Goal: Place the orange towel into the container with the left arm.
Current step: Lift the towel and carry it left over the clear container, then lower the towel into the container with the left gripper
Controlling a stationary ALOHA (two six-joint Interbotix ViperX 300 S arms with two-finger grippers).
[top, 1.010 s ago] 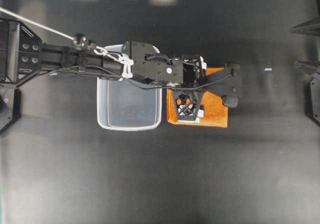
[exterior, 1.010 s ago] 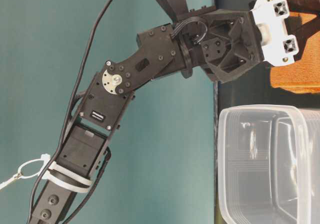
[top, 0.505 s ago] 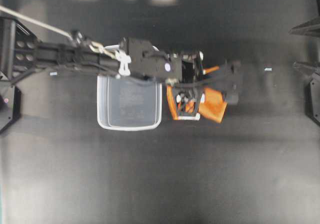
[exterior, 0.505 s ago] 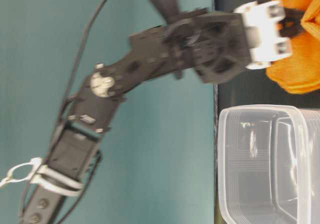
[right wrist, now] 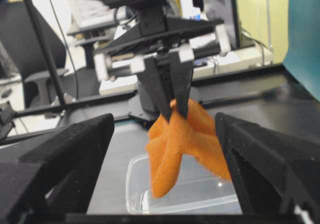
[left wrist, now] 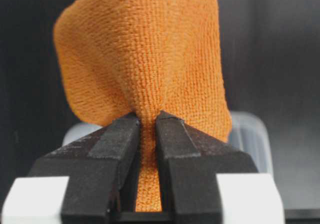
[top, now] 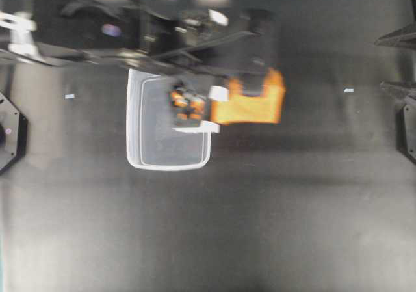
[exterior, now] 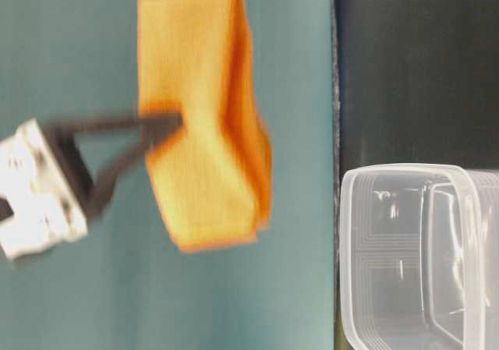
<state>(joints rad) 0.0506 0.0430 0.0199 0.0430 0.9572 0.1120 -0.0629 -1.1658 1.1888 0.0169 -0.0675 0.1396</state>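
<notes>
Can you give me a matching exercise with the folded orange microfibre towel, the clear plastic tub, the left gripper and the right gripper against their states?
1. folded orange microfibre towel
2. clear plastic tub
3. left gripper
4. right gripper

A. jaws wide apart, nothing between them
B. hanging in the air
C. pinched shut on cloth
D. sitting empty on the dark table

Pairs: 1-B, 2-D, 3-C, 4-A

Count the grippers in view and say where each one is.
2. The left gripper hangs above the container, clamped on the orange towel. The right gripper is held up in the air at the right, jaws wide, holding nothing. None looks hidden.
</notes>
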